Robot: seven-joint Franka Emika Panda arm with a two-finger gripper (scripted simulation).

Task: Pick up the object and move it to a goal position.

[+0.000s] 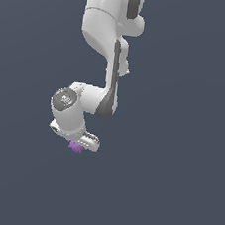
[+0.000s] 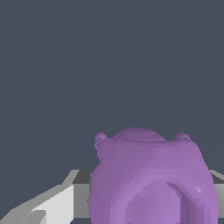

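Purple and lumpy, the object (image 1: 76, 147) is sitting right at the tip of our end effector (image 1: 80, 144), seemingly pinched between its fingers, so we are carrying slowly, avoiding jerks.

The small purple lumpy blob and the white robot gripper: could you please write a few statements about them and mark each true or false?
1. The small purple lumpy blob sits right at the tip of the white robot gripper. True.
2. In the wrist view the blob is a distant speck. False: it fills much of the lower frame, very close to the camera.
3. The blob is green. False: it is purple.
4. The blob is much smaller than the gripper in the exterior view. True.
5. A second loose item lies in the exterior view. False: only the arm and the blob show against the plain dark grey background.
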